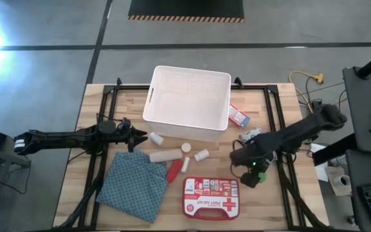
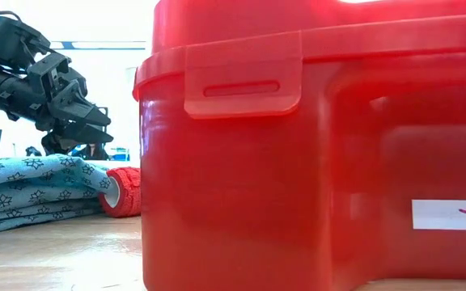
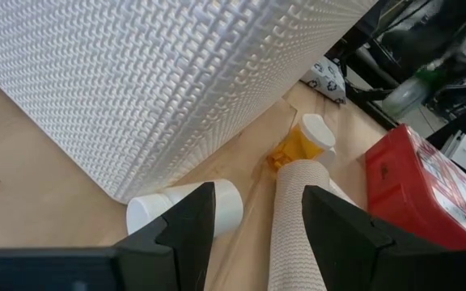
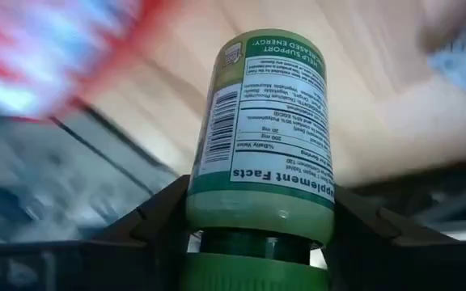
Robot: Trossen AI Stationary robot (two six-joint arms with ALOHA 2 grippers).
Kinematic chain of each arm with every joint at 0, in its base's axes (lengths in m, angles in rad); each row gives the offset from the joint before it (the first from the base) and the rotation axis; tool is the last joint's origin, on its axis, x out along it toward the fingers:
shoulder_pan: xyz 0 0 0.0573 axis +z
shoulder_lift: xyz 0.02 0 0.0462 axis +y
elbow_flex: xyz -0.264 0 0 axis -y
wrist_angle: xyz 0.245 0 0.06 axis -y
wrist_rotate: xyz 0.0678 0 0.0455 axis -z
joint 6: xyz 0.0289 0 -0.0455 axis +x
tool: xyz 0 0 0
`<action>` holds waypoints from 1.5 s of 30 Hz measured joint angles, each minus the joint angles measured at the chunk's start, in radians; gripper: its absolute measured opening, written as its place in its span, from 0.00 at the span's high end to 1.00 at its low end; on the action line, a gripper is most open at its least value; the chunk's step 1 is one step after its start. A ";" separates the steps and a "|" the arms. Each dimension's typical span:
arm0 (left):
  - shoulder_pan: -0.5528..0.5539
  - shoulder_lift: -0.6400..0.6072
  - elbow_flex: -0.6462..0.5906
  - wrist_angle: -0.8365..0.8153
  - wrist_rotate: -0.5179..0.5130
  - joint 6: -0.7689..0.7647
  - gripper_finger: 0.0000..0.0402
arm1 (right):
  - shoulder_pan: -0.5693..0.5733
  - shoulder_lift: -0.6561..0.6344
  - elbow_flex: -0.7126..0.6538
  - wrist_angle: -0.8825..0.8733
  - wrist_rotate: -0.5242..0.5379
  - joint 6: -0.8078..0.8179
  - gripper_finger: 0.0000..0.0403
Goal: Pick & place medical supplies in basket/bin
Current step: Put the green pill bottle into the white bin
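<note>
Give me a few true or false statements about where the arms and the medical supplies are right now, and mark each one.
1. The right gripper is shut on the green-capped bottle. True.
2. The white bin already holds the first aid case. False: the case lies on the table, in front of the bin.
3. The left gripper is open, near a small white bottle. True.
4. The patterned cloth covers the first aid case. False: it lies beside the case, apart.

A lab or workshop: a wooden workbench (image 1: 108, 96) on grey concrete floor (image 1: 44, 58) with hazard-striped tape (image 1: 185, 19).
</note>
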 joint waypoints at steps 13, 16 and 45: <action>0.000 0.000 0.002 0.005 0.000 0.003 0.58 | -0.183 -0.181 0.379 0.074 0.941 0.061 0.46; 0.000 -0.001 0.005 0.015 0.000 0.003 0.58 | -0.322 -0.126 0.390 0.149 0.880 -0.090 0.46; 0.000 -0.001 0.006 0.020 0.125 -0.304 0.58 | -0.692 0.410 0.810 0.011 0.664 -0.745 0.30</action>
